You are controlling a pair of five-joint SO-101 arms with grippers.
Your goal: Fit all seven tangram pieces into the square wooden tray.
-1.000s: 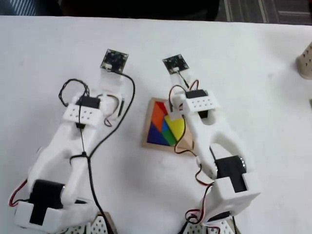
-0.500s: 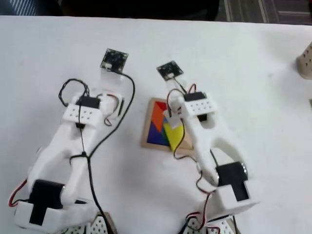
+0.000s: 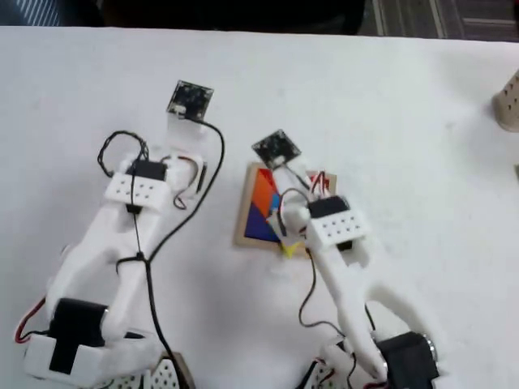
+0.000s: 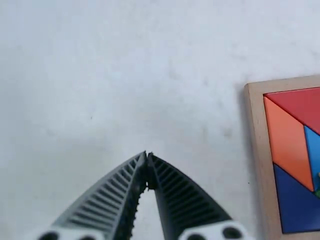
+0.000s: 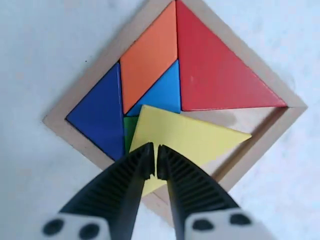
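The square wooden tray lies cornerwise under my right gripper. In it sit a red triangle, an orange parallelogram, a light blue triangle, a dark blue triangle and a sliver of green. A yellow triangle lies askew, one corner over the tray's rim. The right gripper is shut, its tips over the yellow triangle's edge; I cannot tell whether they touch it. My left gripper is shut above bare table, left of the tray. From above, the right arm covers much of the tray.
The left arm and its black cable lie left of the tray. A beige perforated object stands at the table's right edge. White table surface stretches beyond the tray to the far edge.
The right arm has drawn back toward the table's near side, and its wrist now hangs over the tray. The yellow triangle has shifted toward the tray's near rim. The left arm has not moved.
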